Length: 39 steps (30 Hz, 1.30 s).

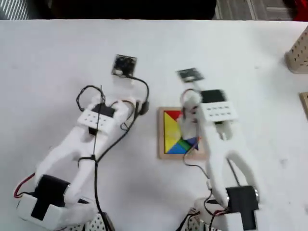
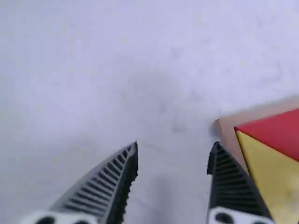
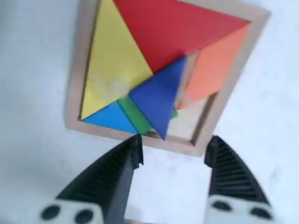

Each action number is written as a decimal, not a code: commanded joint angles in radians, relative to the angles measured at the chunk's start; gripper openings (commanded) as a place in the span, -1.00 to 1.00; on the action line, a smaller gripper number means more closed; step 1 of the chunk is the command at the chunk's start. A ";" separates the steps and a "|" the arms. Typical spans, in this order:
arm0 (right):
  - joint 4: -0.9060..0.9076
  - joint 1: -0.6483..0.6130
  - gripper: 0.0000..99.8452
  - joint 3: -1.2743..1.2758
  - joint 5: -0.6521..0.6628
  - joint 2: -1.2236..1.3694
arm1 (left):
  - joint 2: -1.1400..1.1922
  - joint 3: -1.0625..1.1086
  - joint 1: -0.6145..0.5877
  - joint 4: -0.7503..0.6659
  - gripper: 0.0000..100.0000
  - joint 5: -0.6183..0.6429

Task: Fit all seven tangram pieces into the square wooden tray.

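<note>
Tray status: square wooden tray [image 3: 74,88] lies just ahead of the right end effector [image 3: 174,142], which is wide open and empty. Dark blue triangular piece [image 3: 159,98] appears unseated, overlapping a bare gap. Risk: pressing it off-centre could tip it or shift its neighbours. Left end effector [image 2: 174,148], open and empty, hangs beside the tray's corner.

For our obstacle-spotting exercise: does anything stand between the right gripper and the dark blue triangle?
Nothing visible does. The open right gripper hangs at the edge of the tray, and the dark blue triangle lies uncovered just beyond its fingertips.
</note>
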 commanded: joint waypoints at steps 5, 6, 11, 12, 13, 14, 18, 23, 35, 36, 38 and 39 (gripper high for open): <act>-0.042 0.387 -0.96 0.167 0.095 -0.183 | -0.093 0.000 0.159 0.086 -0.50 -0.196; -0.068 0.449 -0.96 0.206 0.095 -0.202 | -0.110 0.021 0.170 0.072 -0.50 -0.195; -0.246 0.728 -0.96 0.370 0.104 -0.245 | -0.176 0.083 0.229 0.041 -0.66 -0.189; -0.308 0.762 -0.96 0.410 0.109 -0.242 | -0.183 0.086 0.248 0.046 -0.75 -0.189; -0.372 0.789 -0.96 0.451 0.120 -0.236 | -0.188 0.087 0.266 0.049 -0.86 -0.189; -0.424 0.808 -0.96 0.486 0.121 -0.228 | -0.188 0.087 0.285 0.049 -0.96 -0.189; -0.478 0.834 -0.96 0.499 0.124 -0.183 | -0.185 0.089 0.378 0.049 -0.94 -0.189; -0.473 0.872 -0.96 0.453 0.124 -0.113 | -0.163 0.089 0.572 0.043 -0.95 -0.189; -0.450 0.894 -0.96 0.376 0.123 -0.008 | 0.191 -0.189 0.628 0.110 -0.95 -0.049; -0.450 0.894 -0.96 0.376 0.123 -0.008 | 0.203 -0.199 0.628 0.106 -0.95 -0.049; -0.450 0.894 -0.96 0.376 0.123 -0.008 | 0.220 -0.219 0.630 0.104 -0.95 -0.049; -0.450 0.894 -0.96 0.376 0.123 -0.010 | 0.229 -0.232 0.630 0.104 -0.95 -0.049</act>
